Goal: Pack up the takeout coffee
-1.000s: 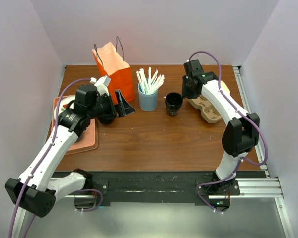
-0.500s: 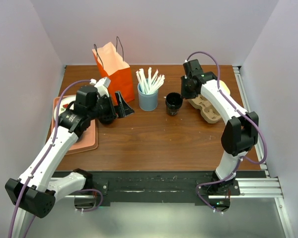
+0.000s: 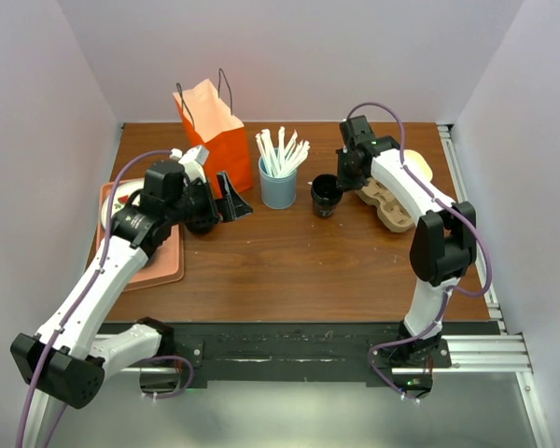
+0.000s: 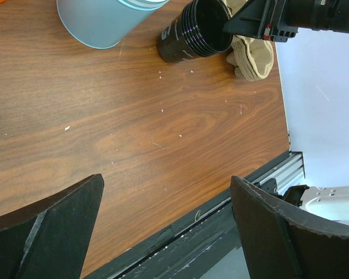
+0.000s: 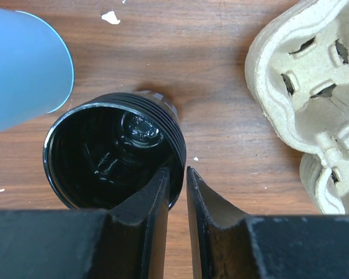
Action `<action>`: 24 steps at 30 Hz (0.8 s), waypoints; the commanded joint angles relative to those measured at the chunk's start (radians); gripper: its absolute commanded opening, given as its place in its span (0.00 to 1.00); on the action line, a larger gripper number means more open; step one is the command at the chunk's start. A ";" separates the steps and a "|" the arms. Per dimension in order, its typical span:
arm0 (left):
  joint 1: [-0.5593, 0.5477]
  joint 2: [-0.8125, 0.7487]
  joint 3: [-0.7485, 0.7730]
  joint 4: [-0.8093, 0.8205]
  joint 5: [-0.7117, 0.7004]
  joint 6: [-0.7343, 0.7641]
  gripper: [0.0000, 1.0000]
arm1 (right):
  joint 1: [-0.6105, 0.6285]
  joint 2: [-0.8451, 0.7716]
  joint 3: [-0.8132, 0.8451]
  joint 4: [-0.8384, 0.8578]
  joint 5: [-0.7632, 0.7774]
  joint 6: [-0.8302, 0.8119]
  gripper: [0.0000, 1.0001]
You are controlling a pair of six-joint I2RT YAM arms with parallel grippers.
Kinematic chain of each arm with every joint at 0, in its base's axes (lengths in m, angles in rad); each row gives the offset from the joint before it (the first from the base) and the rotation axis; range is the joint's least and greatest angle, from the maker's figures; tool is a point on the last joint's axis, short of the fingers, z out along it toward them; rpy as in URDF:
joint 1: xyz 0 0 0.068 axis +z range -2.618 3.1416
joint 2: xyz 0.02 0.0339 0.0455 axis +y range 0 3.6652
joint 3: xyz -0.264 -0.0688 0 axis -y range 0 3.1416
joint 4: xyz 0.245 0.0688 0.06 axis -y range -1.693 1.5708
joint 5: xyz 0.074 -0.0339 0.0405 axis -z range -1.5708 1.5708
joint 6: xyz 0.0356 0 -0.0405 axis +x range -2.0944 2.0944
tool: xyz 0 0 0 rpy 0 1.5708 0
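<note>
Looking from above, the blue straw holder [image 3: 278, 189] stands toward the back of the surface [image 3: 289, 266], and the takeout coffee cup [image 3: 325, 198] stands upright just to the right of it. The right gripper [image 3: 337, 184] is at the cup's rim, on the side away from the holder, and the pulp carrier [image 3: 394, 207] lies further to the right. The left gripper [image 3: 233, 198] hangs to the left of the holder, in front of the orange bag [image 3: 215, 131]. From the left wrist, its fingers [image 4: 52, 232] are spread wide and released over bare wood, with the holder and the cup ahead of them. From the right wrist, one finger [image 5: 142, 203] is inside the dark ribbed cup and the other is outside, pinching its wall. The holder is just left of the cup.
</note>
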 commanded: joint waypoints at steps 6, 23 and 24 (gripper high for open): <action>-0.007 0.005 0.012 0.019 -0.001 0.017 0.95 | -0.005 0.003 0.058 -0.001 0.007 0.030 0.21; -0.007 0.024 0.018 0.028 0.008 0.017 0.95 | -0.003 0.048 0.118 -0.059 0.043 0.025 0.13; -0.007 0.025 0.018 0.028 0.008 0.016 0.95 | -0.003 0.048 0.119 -0.064 0.049 0.025 0.10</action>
